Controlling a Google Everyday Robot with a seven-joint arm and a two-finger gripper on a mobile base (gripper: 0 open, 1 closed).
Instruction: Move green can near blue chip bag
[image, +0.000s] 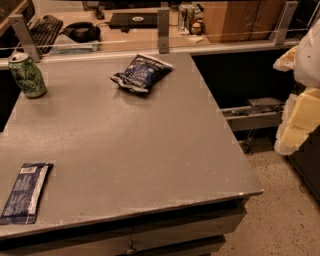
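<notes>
The green can (27, 75) stands upright at the far left corner of the grey table (150, 145). It is light green with dark swirls and a silver top. The blue chip bag (141, 73) lies puffy and wrinkled near the table's far edge, right of the middle and well apart from the can. My gripper (298, 117) shows as cream and white parts at the right edge of the view. It hangs off the table's right side over the floor, far from both things, and holds nothing that I can see.
A flat long blue wrapper (25, 192) lies at the table's near left. A rail with metal posts (163, 30) runs along the far edge, with a desk holding a keyboard (44, 27), headphones and cans behind it. Speckled floor (270, 220) lies to the right.
</notes>
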